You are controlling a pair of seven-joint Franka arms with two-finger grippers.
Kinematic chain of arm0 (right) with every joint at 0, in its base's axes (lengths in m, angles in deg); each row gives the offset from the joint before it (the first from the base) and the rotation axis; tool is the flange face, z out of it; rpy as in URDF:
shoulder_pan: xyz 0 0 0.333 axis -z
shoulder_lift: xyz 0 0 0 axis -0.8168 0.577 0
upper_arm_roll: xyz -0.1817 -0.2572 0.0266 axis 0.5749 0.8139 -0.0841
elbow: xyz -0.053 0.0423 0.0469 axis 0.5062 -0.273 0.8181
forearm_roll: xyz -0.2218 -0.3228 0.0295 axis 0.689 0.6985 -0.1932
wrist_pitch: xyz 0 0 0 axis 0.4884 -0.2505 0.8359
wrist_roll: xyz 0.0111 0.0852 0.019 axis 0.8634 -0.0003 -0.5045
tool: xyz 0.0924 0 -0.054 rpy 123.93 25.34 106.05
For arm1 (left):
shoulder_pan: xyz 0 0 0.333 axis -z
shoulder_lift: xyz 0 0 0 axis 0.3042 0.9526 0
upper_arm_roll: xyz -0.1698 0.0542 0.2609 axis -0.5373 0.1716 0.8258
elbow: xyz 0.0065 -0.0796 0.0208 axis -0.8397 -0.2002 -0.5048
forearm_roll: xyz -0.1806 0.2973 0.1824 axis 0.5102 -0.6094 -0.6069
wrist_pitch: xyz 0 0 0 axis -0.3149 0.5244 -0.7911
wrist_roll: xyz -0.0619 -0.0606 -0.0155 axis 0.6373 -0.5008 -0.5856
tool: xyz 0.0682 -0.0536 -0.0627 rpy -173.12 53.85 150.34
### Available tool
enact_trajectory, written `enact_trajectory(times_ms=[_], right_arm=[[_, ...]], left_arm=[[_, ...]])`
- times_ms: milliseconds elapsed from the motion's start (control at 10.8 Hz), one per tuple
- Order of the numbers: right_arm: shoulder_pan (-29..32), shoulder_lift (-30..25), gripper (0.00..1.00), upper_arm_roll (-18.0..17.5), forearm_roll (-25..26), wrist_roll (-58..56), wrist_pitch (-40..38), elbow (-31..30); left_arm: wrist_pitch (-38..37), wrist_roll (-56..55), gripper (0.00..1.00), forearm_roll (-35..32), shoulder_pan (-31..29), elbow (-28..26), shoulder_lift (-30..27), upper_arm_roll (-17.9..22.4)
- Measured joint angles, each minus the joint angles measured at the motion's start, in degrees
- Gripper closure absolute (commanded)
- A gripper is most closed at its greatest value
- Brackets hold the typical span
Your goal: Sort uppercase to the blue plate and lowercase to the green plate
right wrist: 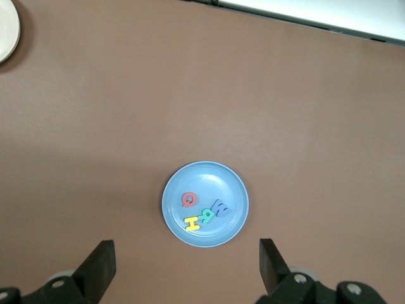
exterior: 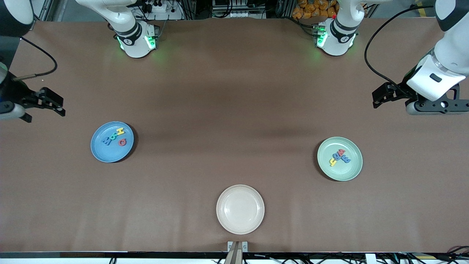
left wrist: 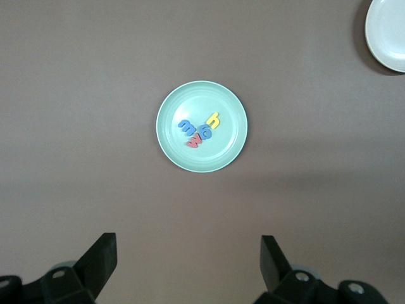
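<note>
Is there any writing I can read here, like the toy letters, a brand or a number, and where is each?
"H", "B", "G" and a blue "W" or "M": toy letters on the blue plate.
"h", "g", "m" and a small red piece, unreadable: toy letters on the green plate.
Cream plate: no writing.
Arms and both tools: no readable label.

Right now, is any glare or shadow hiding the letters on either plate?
Front view: soft shadow bands cross the table, but the blue plate and green plate are evenly lit. Both wrist views: letters are crisp, with only faint sheen on the rims.
</note>
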Motion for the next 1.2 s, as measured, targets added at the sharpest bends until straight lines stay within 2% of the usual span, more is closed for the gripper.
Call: enact_trajectory(times_ms=[1205], right_arm=[[1.47,-1.39,0.00,-1.08,-0.03,1.06,2.42,-0.26]], left_arm=[[-5.08,3.62,0.00,0.00,-0.26,3.86,-0.16,0.21]])
